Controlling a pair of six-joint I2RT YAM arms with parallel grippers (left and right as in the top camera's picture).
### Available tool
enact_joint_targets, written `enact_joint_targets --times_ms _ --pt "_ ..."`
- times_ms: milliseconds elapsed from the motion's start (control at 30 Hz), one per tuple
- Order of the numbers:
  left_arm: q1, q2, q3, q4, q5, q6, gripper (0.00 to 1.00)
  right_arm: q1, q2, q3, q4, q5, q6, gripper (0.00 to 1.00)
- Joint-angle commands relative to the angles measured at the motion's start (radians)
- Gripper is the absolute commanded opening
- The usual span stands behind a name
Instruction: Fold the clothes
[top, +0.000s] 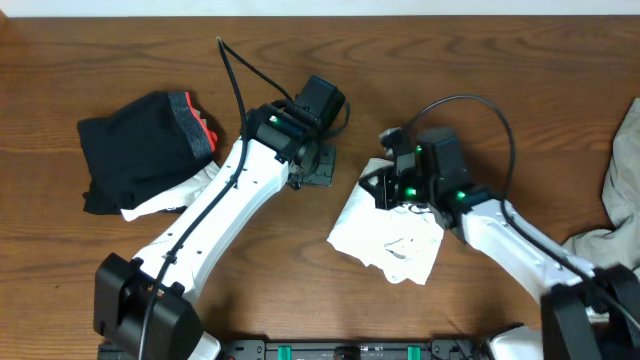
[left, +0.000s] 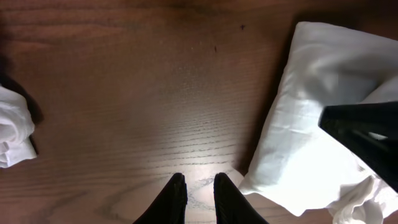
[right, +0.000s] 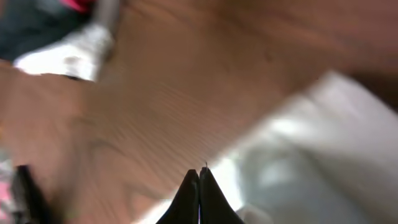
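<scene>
Overhead: white T-shirt (top: 395, 245) lies crumpled and partly folded on the wooden surface (top: 500, 60), just right of centre, with faint dark marks on its top layer. The black garment (top: 140, 150) sits at the far left, well apart from the shirt; its grey and orange-red band faces the middle. A piece of white cloth (top: 165, 200) pokes out from under its lower edge (what garment this is I cannot tell). The pale grey-beige garment (top: 620, 190) is bunched at the right edge, partly out of frame.

Left gripper (top: 318, 172) is over bare wood between the black garment and the shirt. Left wrist view: left gripper (left: 200, 199) jaws narrow, a slim gap with only wood grain showing through, nothing held. The shirt (left: 311, 124) lies just right of them, not touching; the white cloth (left: 12, 134) shows at the left edge.

Right gripper (top: 372, 188) is at the shirt's upper left edge. Right wrist view (blurred): right gripper (right: 199, 180) jaws pressed together, tips over the boundary between wood and white fabric (right: 298, 155). No cloth is visible between them; whether they touch the shirt I cannot tell.
</scene>
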Motion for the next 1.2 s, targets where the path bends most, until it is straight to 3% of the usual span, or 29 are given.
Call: enact_joint_targets --times_ms 0,333,500,600,767,967,1067,1167 --pt "0.003 0.001 0.002 -0.007 -0.005 -0.005 0.19 -0.034 0.002 0.009 -0.100 0.163 0.016 0.01" --pt "0.003 0.001 0.002 -0.006 -0.005 0.000 0.21 -0.206 -0.292 0.095 -0.523 0.426 -0.101 0.01" --pt "0.003 0.001 0.002 -0.006 -0.004 0.006 0.31 -0.208 -0.354 0.098 -0.570 0.341 -0.109 0.02" --pt "0.003 0.001 0.002 0.005 0.073 0.045 0.37 -0.188 -0.335 0.097 -0.562 0.222 -0.108 0.04" --pt "-0.003 0.006 0.001 0.044 0.237 0.106 0.40 -0.145 -0.229 0.089 -0.555 0.206 -0.109 0.04" --pt "-0.030 0.045 -0.023 0.046 0.274 0.125 0.40 -0.060 -0.044 0.074 -0.556 -0.032 -0.225 0.04" --pt "-0.036 0.060 -0.048 0.046 0.283 0.153 0.40 -0.029 0.018 0.074 -0.607 0.019 -0.240 0.02" --pt "-0.035 0.064 -0.076 0.046 0.283 0.153 0.40 -0.031 0.050 0.074 -0.742 0.212 -0.196 0.01"
